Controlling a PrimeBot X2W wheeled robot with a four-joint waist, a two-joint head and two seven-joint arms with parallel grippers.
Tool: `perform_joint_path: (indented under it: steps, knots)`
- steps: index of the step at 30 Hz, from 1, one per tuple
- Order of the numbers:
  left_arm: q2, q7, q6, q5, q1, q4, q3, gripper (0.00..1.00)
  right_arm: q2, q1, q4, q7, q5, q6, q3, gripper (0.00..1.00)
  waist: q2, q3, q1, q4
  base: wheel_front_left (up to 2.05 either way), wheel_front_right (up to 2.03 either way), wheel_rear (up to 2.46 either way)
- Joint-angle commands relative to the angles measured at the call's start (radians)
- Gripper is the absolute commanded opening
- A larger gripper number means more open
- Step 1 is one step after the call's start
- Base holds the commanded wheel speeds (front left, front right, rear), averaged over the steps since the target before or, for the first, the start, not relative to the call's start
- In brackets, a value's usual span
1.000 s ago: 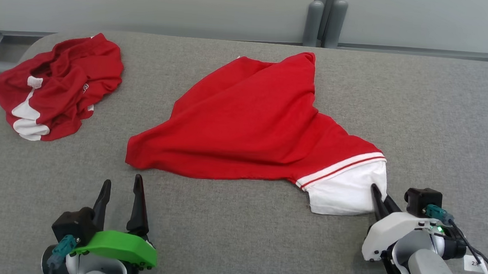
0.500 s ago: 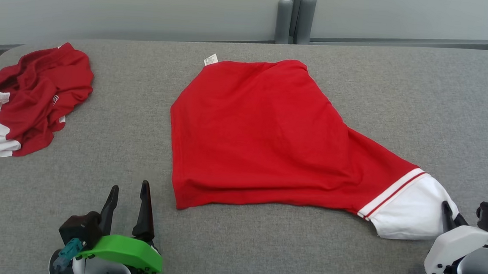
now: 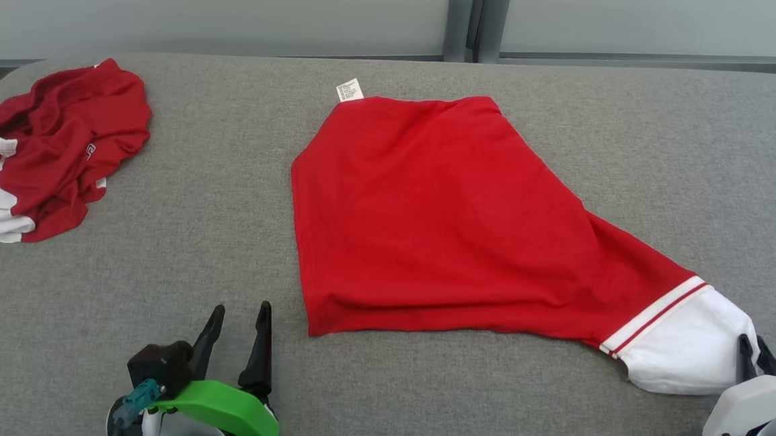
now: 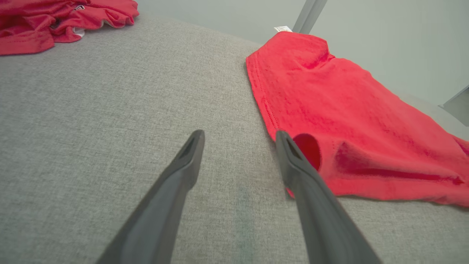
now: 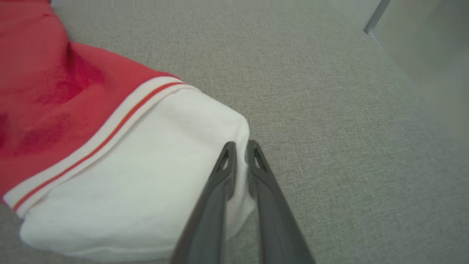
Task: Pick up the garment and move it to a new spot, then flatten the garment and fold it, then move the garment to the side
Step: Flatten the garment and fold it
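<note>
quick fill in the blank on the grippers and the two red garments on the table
The right gripper pinches the spread garment by its ___ sleeve end. The left gripper has its jaws ___, with nothing between them. The crumpled red garment lies on the table at the robot's far ___.
Missing words: white; open; left.

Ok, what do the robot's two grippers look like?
Both have two long, dark, tapering fingers. The left gripper has a bright green cover, with a black block and a teal plug beside it. The right gripper has a white shell instead.
</note>
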State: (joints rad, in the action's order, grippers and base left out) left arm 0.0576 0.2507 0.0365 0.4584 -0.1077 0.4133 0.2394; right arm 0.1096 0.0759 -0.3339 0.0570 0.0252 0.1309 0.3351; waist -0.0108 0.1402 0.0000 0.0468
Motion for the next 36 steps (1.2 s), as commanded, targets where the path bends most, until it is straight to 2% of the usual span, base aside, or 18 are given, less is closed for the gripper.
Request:
perform_joint_path:
  steps: [1,10,15,22,23,27,36]
  knots:
    - [0.003,0.001,0.008,0.008,-0.009,0.002,0.005,1.0,-0.003,0.012,-0.005,-0.025,-0.008,0.0,0.008,1.0,0.0108,-0.005,0.0,-0.005,0.0,0.0,0.0]
    - [0.004,-0.009,0.022,0.041,-0.033,-0.008,0.01,1.0,-0.025,-0.008,0.063,-0.136,-0.04,0.0,0.026,1.0,0.0108,-0.044,0.0,-0.042,0.0,0.0,0.0]
    - [0.029,-0.073,0.032,0.021,-0.122,0.049,0.036,1.0,-0.029,-0.016,0.142,-0.175,-0.062,0.0,-0.002,1.0,0.0108,-0.054,0.0,-0.065,0.0,0.0,0.0]
    - [0.051,-0.21,0.055,-0.025,-0.33,0.211,0.107,1.0,-0.038,-0.008,0.242,-0.184,-0.063,0.0,-0.081,1.0,0.0108,-0.036,0.0,-0.108,0.0,0.0,0.0]
    - [0.049,-0.251,0.058,-0.044,-0.418,0.293,0.13,1.0,-0.04,0.006,0.27,-0.181,-0.061,0.0,-0.118,1.0,0.0108,-0.015,0.0,-0.134,0.0,0.0,0.0]
    - [0.045,-0.302,0.06,-0.058,-0.514,0.398,0.151,1.0,-0.046,0.022,0.306,-0.179,-0.056,0.0,-0.165,1.0,0.0108,0.027,0.0,-0.177,0.0,0.0,0.0]
    - [0.074,-0.3,0.046,-0.083,-0.657,0.583,0.168,1.0,-0.053,0.074,0.305,-0.222,-0.043,0.0,-0.208,1.0,0.0108,0.115,0.0,-0.255,0.0,0.0,0.0]
